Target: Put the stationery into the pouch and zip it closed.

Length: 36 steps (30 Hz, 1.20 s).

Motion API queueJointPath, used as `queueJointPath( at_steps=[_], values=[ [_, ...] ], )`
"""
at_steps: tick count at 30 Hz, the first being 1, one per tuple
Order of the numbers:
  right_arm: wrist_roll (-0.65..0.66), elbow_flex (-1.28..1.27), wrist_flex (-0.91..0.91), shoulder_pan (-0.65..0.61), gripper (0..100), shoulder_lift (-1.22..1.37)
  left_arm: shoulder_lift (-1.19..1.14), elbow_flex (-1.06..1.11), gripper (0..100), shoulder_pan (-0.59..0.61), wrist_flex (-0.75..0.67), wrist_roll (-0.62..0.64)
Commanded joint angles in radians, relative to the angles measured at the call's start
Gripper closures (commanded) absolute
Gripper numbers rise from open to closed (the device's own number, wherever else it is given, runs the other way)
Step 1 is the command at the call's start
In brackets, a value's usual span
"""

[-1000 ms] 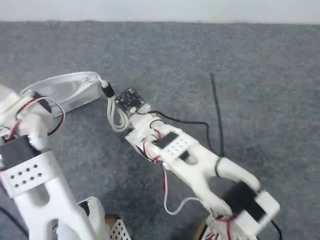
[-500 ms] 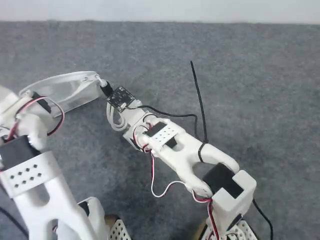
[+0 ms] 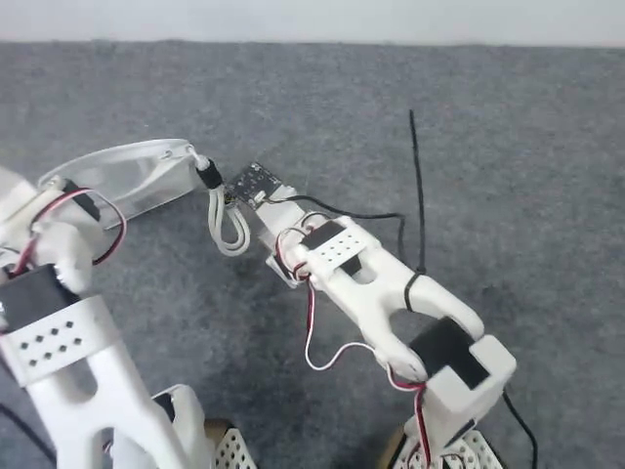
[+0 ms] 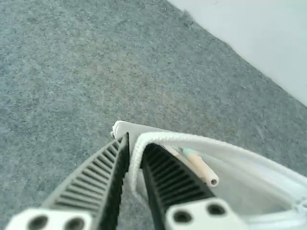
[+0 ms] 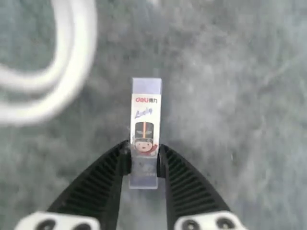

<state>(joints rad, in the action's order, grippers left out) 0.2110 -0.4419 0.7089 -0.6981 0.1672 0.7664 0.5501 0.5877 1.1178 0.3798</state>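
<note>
The right gripper [image 5: 144, 151] is narrowly open, only as far as the thing in it allows: its two black ribbed fingers [image 5: 108, 179] press on the sides of a small rectangular eraser [image 5: 145, 134] in a printed sleeve, gripped near one end. The rest of the eraser juts out beyond the fingertips over the grey felt surface [image 5: 240, 96]; whether it rests on the felt cannot be told. Just beyond the eraser and off to one side hangs a thick white cable loop [image 5: 84, 62]. From the high view, this loop [image 3: 215, 220] hangs beside the right arm [image 3: 371, 283], whose wrist end lies close to the mouth end of the pouch [image 3: 137, 176]. The left gripper [image 4: 134, 141] is nearly closed, its fingers pinching the white rim of the clear pouch [image 4: 249, 172] between them. Inside the pouch lies a slim beige stick with a pale teal band [image 4: 197, 165], probably a pen or pencil. The pouch sits towards the far left of the table, pointing at the right arm's wrist. A thin black cable [image 3: 418, 195] runs across the felt on the right arm's far side, and a pale wall [image 3: 312, 20] borders the table at the back.
</note>
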Motion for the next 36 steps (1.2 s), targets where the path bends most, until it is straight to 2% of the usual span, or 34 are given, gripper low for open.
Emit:
queueJointPath(
  at_steps=[1, 6, 11, 13, 22, 36],
  values=[
    [0.015, 0.035, 0.134, 0.035, 99.3, -0.136, 0.009, -0.013, 99, 0.003, -0.043, 0.014],
    [0.018, 0.037, 0.231, 0.077, 98.8, -0.193, 0.009, -0.013, 99, 0.003, -0.044, 0.014],
    [0.017, 0.037, 0.266, 0.071, 84.3, -0.196, 0.009, -0.013, 99, 0.003, -0.044, 0.014],
    [0.012, 0.037, 0.266, 0.07, 81.7, -0.196, 0.009, -0.013, 99, 0.003, -0.044, 0.014],
    [0.009, 0.066, 0.257, 0.012, 83.8, -0.174, 0.009, -0.013, 99, 0.003, -0.043, 0.012],
    [0.015, 0.302, 0.268, 0.007, 84.0, 0.147, 0.009, -0.013, 99, 0.003, -0.041, 0.012]
  ],
)
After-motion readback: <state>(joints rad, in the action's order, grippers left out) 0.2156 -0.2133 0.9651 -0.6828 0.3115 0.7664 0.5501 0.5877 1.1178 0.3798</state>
